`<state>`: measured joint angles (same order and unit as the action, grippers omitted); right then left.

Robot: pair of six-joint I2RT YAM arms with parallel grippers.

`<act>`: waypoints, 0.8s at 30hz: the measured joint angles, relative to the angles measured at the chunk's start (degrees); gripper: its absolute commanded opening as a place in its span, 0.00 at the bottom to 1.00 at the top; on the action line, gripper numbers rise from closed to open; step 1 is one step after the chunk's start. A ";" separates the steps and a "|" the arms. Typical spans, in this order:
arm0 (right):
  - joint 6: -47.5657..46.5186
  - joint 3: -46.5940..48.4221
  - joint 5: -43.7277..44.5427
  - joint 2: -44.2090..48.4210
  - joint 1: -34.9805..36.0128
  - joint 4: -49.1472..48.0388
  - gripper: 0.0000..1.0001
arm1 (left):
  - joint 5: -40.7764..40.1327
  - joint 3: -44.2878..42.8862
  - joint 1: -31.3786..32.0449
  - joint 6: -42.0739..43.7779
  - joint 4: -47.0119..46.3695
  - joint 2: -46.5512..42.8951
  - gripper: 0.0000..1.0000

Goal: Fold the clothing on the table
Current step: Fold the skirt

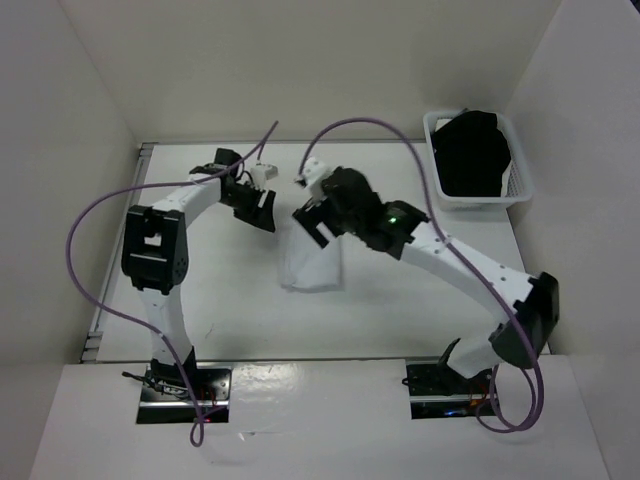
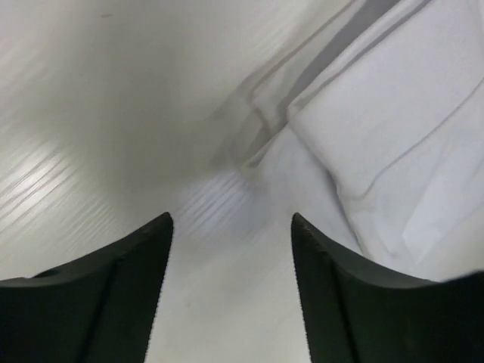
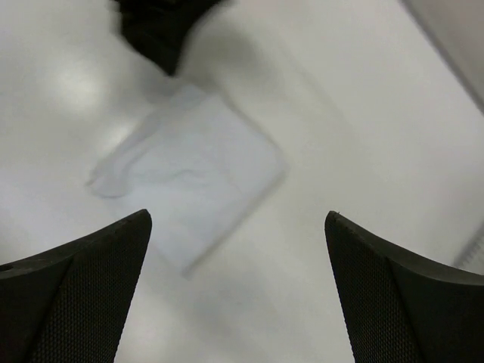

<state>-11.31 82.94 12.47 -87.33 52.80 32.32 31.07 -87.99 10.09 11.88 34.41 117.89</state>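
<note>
The clothing (image 1: 312, 262) lies folded into a small white rectangle near the middle of the table (image 1: 230, 300), at the centre of the overhead frame. The left gripper (image 2: 231, 217) hangs just to its upper left, fingers spread with nothing between them. Its wrist view shows the cloth's creased edge on the right side. The right gripper (image 3: 237, 215) hovers above the cloth's top edge, fingers spread wide and empty. In the upper right corner a white basket (image 1: 522, 190) holds a black garment (image 1: 475, 150).
</note>
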 measured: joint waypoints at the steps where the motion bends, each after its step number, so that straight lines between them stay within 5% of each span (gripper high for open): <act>1: -0.31 -1.66 0.31 2.67 -2.80 -1.16 1.00 | -0.33 0.39 -1.09 -0.20 0.37 -1.84 0.74; 6: -0.55 -10.38 3.43 10.16 -11.08 -3.08 1.00 | -2.05 1.51 -3.43 -0.31 0.07 -13.11 0.83; 11: -0.11 -16.79 3.80 10.51 -13.70 -2.99 1.00 | 4.09 0.37 2.08 0.57 1.25 -19.08 0.83; 16: 0.98 -20.83 4.17 11.41 -15.17 -3.17 1.00 | 13.75 -2.54 8.85 5.84 6.93 -11.65 0.83; 24: 1.68 -21.79 4.26 12.22 -17.99 -4.13 1.00 | 22.18 -8.59 10.80 11.98 15.82 7.08 0.82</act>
<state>-9.63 61.14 16.73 -75.11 34.81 28.18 53.25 -96.57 20.88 23.86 50.24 124.97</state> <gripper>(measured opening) 0.994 0.819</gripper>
